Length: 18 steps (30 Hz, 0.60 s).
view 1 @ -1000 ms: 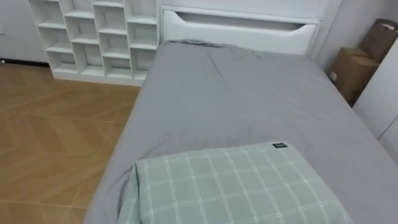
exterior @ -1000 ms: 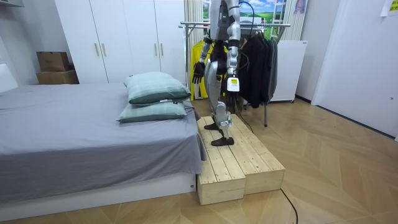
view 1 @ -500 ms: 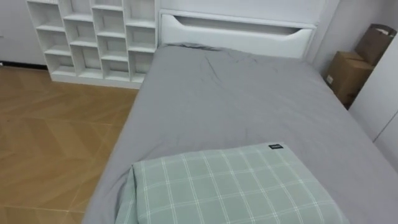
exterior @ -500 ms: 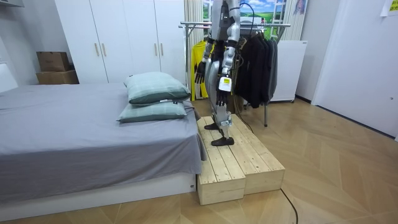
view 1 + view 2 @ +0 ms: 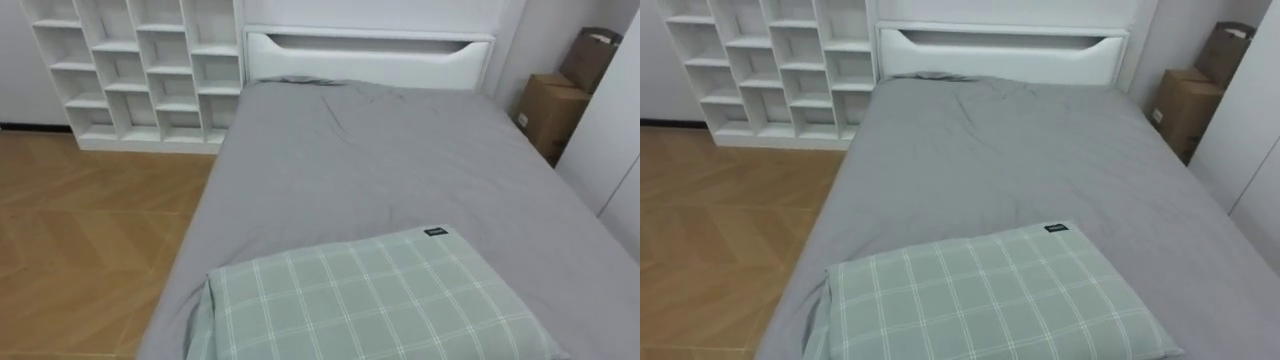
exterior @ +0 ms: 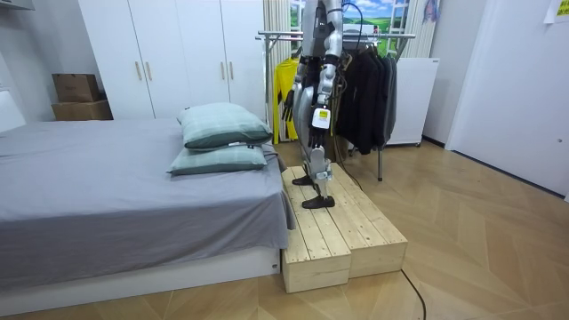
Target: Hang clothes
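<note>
In the room view I stand on a wooden platform [image 6: 342, 227] at the pillow end of a bed, facing along it. Behind me is a clothes rack [image 6: 356, 37] with dark garments [image 6: 369, 89] and a yellow garment [image 6: 281, 89] hanging from it. Both arms hang at my sides and hold nothing. My left hand [image 6: 317, 118] is on the side nearer the room camera. My right hand [image 6: 287, 103] hangs in front of my hip, fingers relaxed. The eye views look down on the grey bed [image 5: 380, 170] and a green checked pillow [image 5: 370, 300].
A white cube shelf [image 5: 130, 70] stands beyond the bed on the left over wood floor [image 5: 80, 240]. Cardboard boxes [image 5: 560, 95] sit at the bed's far right corner. Two pillows [image 6: 222, 138] lie stacked beside me. White wardrobes [image 6: 169, 53] line the back wall.
My left arm has shifted slightly forward, toward the room view's left. The eye view has shifted a little, showing more of the shelf. My feet have not moved.
</note>
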Motion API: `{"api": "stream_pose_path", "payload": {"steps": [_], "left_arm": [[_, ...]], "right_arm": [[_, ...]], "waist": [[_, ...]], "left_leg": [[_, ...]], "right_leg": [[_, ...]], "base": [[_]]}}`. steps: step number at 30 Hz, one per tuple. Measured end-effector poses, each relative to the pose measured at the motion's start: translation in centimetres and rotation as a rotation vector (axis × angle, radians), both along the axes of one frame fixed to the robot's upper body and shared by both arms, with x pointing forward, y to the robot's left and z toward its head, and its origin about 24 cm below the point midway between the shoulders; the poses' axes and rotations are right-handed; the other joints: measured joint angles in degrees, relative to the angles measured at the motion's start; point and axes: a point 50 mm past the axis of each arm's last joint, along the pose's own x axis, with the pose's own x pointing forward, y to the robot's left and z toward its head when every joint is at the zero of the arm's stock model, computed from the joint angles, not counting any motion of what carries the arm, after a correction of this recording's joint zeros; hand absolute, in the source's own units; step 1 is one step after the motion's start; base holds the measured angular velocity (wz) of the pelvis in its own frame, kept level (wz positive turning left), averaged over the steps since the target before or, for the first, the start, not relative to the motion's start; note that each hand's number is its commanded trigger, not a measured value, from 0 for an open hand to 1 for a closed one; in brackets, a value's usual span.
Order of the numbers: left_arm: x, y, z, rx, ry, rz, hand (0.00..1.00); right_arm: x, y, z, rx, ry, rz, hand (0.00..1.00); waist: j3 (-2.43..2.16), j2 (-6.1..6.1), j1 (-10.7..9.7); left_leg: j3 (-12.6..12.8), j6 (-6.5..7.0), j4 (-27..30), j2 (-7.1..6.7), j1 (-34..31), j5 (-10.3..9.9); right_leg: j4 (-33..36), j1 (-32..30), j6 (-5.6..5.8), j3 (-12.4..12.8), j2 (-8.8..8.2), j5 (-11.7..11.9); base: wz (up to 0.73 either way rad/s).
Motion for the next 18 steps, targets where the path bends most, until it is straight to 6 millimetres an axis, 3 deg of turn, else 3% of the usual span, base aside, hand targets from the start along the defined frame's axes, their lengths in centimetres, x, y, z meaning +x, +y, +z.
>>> {"api": "stream_pose_path", "payload": {"steps": [6,18], "left_arm": [[-0.23,0.05,-0.02,-0.01,0.011,0.001,0.0],[-0.01,0.06,-0.03,-0.006,0.042,0.003,0.0]], "right_arm": [[-0.07,0.0,-0.01,-0.001,0.003,-0.002,0.0],[-0.05,0.06,-0.05,0.0,0.026,-0.009,0.0]], "waist": [[-0.03,-0.15,0.1],[-0.28,-0.1,0.2]], "left_leg": [[0.2,-0.19,0.0,-0.01,0.0,0.1],[0.7,-0.18,-0.5,0.04,0.0,0.1]], "right_leg": [[0.0,0.0,-0.38,0.5,0.03,-1.1],[0.1,-0.5,-0.36,0.9,0.09,-1.2]], "base": [[0.0],[-0.01]]}}
